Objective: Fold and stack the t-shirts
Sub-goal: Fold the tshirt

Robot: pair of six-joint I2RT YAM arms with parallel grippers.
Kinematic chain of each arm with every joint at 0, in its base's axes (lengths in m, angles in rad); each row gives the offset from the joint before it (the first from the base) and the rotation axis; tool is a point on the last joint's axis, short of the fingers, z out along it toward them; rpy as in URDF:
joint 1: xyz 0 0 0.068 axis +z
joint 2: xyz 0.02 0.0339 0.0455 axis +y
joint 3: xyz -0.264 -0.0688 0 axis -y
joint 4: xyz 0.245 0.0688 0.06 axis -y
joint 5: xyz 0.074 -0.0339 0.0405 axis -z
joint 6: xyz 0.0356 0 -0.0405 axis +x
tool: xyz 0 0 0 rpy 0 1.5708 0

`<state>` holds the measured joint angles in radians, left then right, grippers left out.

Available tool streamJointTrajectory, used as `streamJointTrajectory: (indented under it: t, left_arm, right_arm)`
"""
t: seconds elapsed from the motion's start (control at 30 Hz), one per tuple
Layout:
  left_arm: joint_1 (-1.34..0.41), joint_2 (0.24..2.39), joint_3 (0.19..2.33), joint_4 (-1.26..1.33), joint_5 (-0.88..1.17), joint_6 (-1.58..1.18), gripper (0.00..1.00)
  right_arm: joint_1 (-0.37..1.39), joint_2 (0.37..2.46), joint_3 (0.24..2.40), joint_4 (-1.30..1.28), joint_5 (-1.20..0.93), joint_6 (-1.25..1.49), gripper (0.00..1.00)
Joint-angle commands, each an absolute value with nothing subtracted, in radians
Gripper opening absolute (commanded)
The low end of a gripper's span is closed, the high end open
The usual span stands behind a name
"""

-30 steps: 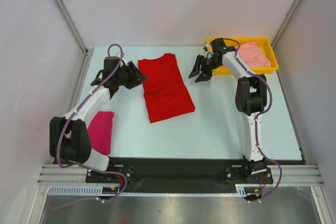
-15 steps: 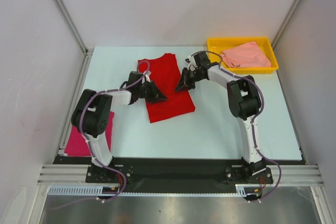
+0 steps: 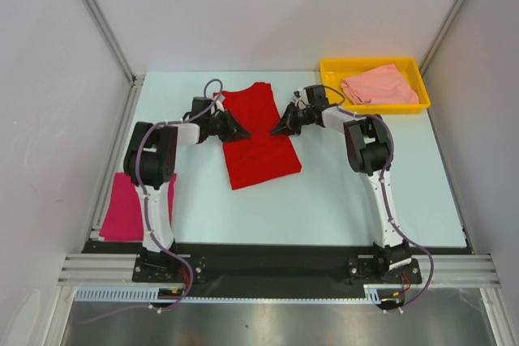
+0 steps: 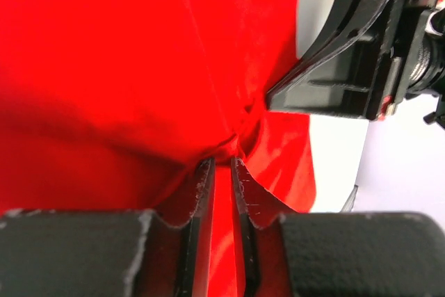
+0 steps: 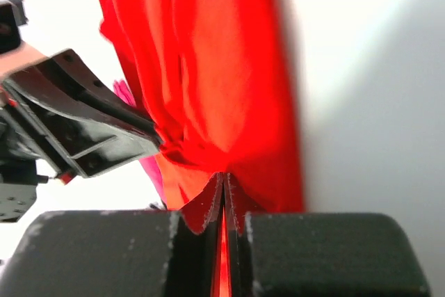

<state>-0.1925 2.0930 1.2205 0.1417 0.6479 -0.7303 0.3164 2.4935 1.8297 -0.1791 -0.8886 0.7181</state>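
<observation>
Folding is in hand. Overhead: red shirt (image 3: 258,147) flat on the table (image 3: 349,192), left tool (image 3: 242,133) and right tool (image 3: 276,130) at its opposite edges. Left wrist: jaws nearly closed, sliding over red cloth. Right wrist: jaws shut, pressing on cloth. Next move, judged: open the right jaws.

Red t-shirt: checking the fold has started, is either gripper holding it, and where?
Neither: left gripper and right gripper each only touch the bright red cloth t-shirt near mid-length.

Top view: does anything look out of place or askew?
The magenta shirt lies off at the table's left edge, partly hidden by the left arm. The red shirt lies tilted, not square to the table.
</observation>
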Motion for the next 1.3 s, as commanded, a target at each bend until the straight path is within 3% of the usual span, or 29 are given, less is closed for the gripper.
streamJointTrajectory:
  t: [0.0, 0.23, 0.27, 0.3, 0.5, 0.67, 0.87, 1.03, 1.1, 1.17, 1.27]
  left_arm:
    - [-0.187, 2.152, 1.318, 0.134, 0.695, -0.661, 0.19]
    - [-0.172, 2.174, 1.496, -0.036, 0.65, -0.572, 0.17]
    - [-0.173, 2.149, 1.502, -0.057, 0.637, -0.545, 0.2]
    - [-0.173, 2.126, 1.506, -0.078, 0.614, -0.532, 0.3]
    - [-0.176, 1.867, 1.369, -0.14, 0.56, -0.483, 0.43]
    - [-0.201, 1.752, 1.125, 0.03, 0.638, -0.618, 0.31]
    - [-0.192, 1.843, 0.957, 0.221, 0.678, -0.684, 0.3]
    - [-0.137, 2.0, 1.034, 0.284, 0.692, -0.686, 0.25]
    - [-0.123, 2.029, 1.086, 0.221, 0.671, -0.657, 0.23]
    - [-0.115, 2.013, 1.124, 0.137, 0.644, -0.579, 0.22]
    - [-0.129, 1.924, 1.137, 0.008, 0.623, -0.519, 0.24]
  right_arm:
    - [0.29, 2.536, 1.923, -0.103, -0.896, 0.773, 0.05]
    - [0.27, 2.599, 2.088, -0.165, -0.897, 0.767, 0.06]
    - [0.27, 2.585, 2.111, -0.236, -0.884, 0.746, 0.06]
    - [0.265, 2.571, 2.117, -0.274, -0.874, 0.717, 0.06]
    - [0.262, 2.395, 2.076, -0.532, -0.818, 0.526, 0.11]
    - [0.331, 2.298, 1.887, -0.465, -0.88, 0.521, 0.22]
    - [0.379, 2.246, 1.625, -0.203, -0.907, 0.626, 0.33]
    - [0.336, 2.293, 1.539, -0.069, -0.96, 0.657, 0.31]
    - [0.293, 2.304, 1.505, -0.048, -0.969, 0.65, 0.26]
    - [0.262, 2.307, 1.497, -0.057, -0.976, 0.637, 0.18]
    - [0.213, 2.292, 1.515, -0.113, -0.976, 0.594, 0.17]
